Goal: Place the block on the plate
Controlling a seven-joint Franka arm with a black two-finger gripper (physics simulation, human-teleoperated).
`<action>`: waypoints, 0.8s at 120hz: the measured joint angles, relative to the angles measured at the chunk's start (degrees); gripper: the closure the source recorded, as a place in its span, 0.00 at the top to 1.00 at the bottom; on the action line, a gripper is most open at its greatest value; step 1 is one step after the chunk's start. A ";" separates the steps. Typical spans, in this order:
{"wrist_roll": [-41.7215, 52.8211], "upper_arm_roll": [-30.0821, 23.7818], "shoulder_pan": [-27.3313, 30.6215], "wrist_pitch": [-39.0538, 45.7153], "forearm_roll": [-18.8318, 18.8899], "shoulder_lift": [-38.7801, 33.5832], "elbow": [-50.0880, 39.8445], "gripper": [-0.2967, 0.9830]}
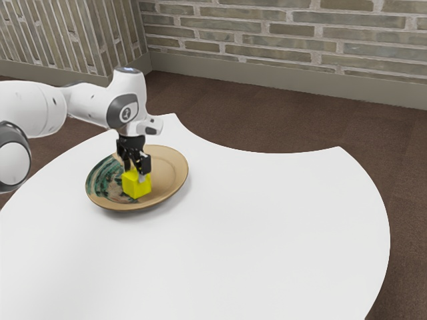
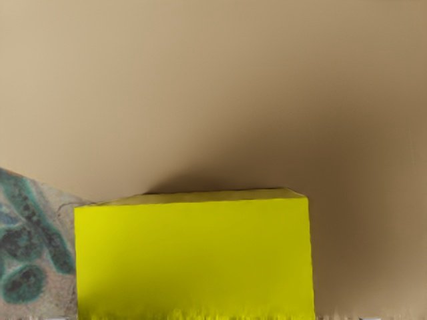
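The bright yellow, plain-sided block (image 1: 135,185) sits on the round tan ceramic plate (image 1: 172,175) with its green-patterned section, inside the rim and beside the edge of that pattern. We take it to be resting there, as its lower edge meets the plate's surface in the exterior view. The placing looks all but finished; what we judge left is a clean withdrawal.

The likeliest trouble is a snag: if we lift at a slant or swing sideways, a finger could catch a face of the block and tip it or drag it toward the rim. Pressing lower could make the plate rock or slide, since its sides slope upward.

Our black two-finger gripper (image 1: 134,173) is right over the block, its fingers parted wider than the block and standing either side of it. We read it as having let go, clenching nothing, though one fingertip may brush a side.

Beyond, the white arm (image 1: 90,105) reaches in above the smooth white desk (image 1: 267,220) that carries the plate.
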 joint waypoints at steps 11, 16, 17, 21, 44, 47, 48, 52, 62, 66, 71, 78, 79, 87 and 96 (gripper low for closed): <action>0.73 -0.07 0.00 -0.43 0.03 -0.41 -0.03 0.71; 1.03 -0.08 0.02 -0.58 0.04 -0.65 -0.12 0.72; 1.09 -0.08 0.03 -0.61 0.04 -0.71 -0.14 0.72; 1.31 -0.09 0.06 -0.77 0.07 -0.98 -0.21 0.73; 2.33 -0.75 0.23 -1.83 0.18 -2.92 -0.43 0.75; 2.44 -1.04 0.24 -1.99 0.15 -3.45 -0.44 0.75; 2.48 -1.18 0.27 -2.05 0.14 -3.64 -0.44 0.75; 2.61 -1.52 0.31 -2.42 0.08 -4.72 -0.51 0.76; 2.85 -1.62 -0.01 -3.93 -0.21 -7.69 -0.85 0.76; 2.86 -1.56 -0.28 -4.53 -0.37 -8.50 -0.90 0.76; 2.81 -1.39 -0.90 -5.15 -0.66 -9.59 -0.94 0.76; 2.66 -1.23 -1.32 -5.84 -1.13 -11.50 -1.34 0.76; 2.60 -1.20 -1.35 -5.93 -1.21 -11.76 -1.41 0.76; 1.54 -0.26 -2.04 -7.03 -1.73 -13.78 -1.72 0.76; -0.10 3.32 -4.17 -8.32 -3.26 -15.54 -1.82 0.77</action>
